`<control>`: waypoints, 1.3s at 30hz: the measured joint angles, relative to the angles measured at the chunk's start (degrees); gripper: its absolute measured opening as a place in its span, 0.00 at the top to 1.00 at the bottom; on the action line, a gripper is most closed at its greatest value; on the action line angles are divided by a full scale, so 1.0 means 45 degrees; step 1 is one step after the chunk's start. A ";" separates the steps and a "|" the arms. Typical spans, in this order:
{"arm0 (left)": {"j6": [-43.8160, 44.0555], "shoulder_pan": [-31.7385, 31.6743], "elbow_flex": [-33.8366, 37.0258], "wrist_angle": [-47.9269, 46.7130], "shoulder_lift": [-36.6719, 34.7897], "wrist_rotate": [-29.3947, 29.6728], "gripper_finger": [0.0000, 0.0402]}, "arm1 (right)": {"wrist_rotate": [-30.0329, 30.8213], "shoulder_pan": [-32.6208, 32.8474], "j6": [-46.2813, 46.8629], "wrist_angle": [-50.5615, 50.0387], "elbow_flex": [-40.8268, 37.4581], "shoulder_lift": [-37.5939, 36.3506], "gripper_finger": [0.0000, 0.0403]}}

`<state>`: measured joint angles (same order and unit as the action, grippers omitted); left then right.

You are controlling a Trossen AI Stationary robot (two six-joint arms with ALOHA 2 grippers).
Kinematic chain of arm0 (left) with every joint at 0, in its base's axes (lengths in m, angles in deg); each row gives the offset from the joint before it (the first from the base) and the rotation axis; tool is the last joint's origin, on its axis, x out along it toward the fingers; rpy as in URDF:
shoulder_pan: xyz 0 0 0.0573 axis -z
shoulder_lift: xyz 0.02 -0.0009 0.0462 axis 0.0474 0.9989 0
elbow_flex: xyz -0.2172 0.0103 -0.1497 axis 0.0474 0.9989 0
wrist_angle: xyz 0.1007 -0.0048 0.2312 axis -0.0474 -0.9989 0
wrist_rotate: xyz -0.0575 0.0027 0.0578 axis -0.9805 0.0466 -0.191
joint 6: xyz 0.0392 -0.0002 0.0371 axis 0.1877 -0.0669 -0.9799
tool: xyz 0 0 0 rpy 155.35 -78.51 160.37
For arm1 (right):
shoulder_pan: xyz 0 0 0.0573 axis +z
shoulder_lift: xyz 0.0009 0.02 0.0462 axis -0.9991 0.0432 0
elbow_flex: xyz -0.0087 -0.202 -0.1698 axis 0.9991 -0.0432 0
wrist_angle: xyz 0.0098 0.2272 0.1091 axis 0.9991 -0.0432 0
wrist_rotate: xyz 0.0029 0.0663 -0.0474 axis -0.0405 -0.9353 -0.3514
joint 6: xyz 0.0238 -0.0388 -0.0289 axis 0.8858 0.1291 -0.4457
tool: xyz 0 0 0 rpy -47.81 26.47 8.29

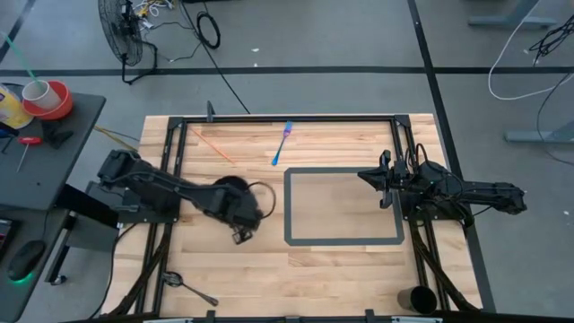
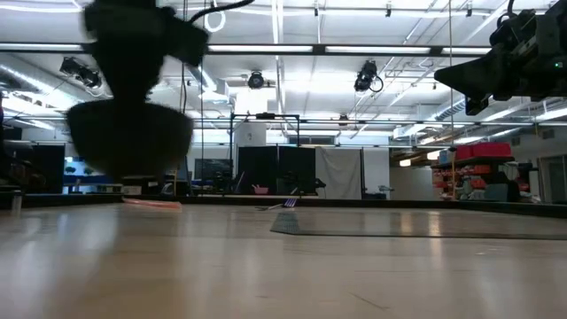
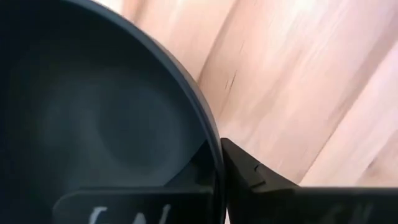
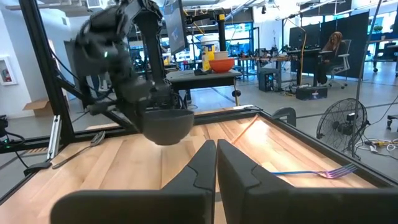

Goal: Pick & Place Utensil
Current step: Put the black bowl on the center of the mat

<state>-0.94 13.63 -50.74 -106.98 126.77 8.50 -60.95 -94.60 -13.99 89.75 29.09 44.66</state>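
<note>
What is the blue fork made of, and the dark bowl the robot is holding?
The blue fork looks like shiny plastic or coated metal; its tines glint purple. The dark bowl, held by the left gripper, looks like matte plastic, with a smooth, dull surface.

1. The high view looks straight down from above on the whole wooden table (image 1: 341, 269), taking in both arms and some surrounding floor.
2. The low view sits at table-top height and faces level across the boards into the room, with the dark bowl (image 2: 130, 135) looming large and close.
3. The left wrist view is pressed up against that bowl (image 3: 93, 124), its rim filling most of the frame, with bare table (image 3: 311, 74) beyond.
4. The right wrist view faces across the table toward the left arm, sharing the bowl (image 4: 166, 124) and the blue fork (image 4: 314, 172) with the high view (image 1: 282, 144).
</note>
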 joint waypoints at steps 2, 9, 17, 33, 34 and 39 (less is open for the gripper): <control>-0.1078 -0.0420 -0.0743 0.0390 0.0400 0.0041 0.98 | 0.0002 0.0002 0.0000 0.0000 0.0000 0.0000 0.96; -0.4968 -0.1096 -0.3918 0.0934 0.3028 0.0281 0.98 | 0.0002 0.0002 0.0000 0.0000 0.0000 0.0002 0.96; -0.8096 -0.1061 -0.7411 0.0246 0.6026 0.0075 0.98 | 0.0002 0.0002 0.0000 0.0005 0.0000 0.0002 0.96; -0.9212 -0.0528 -0.7357 0.1973 0.6627 0.1258 0.97 | -0.0003 0.0002 -0.0002 0.0002 0.0000 -0.0001 0.96; -0.9377 -0.0576 -0.7360 0.2314 0.6627 0.1265 0.97 | 0.0002 0.0002 0.0000 0.0000 0.0000 -0.0002 0.96; -1.1199 -0.0836 -0.7360 0.3734 0.6824 0.1106 0.97 | 0.0002 0.0002 0.0000 0.0000 0.0000 -0.0002 0.96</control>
<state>-51.33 9.87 -83.86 -90.18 157.48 13.48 -60.95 -94.59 -13.99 89.75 29.09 44.65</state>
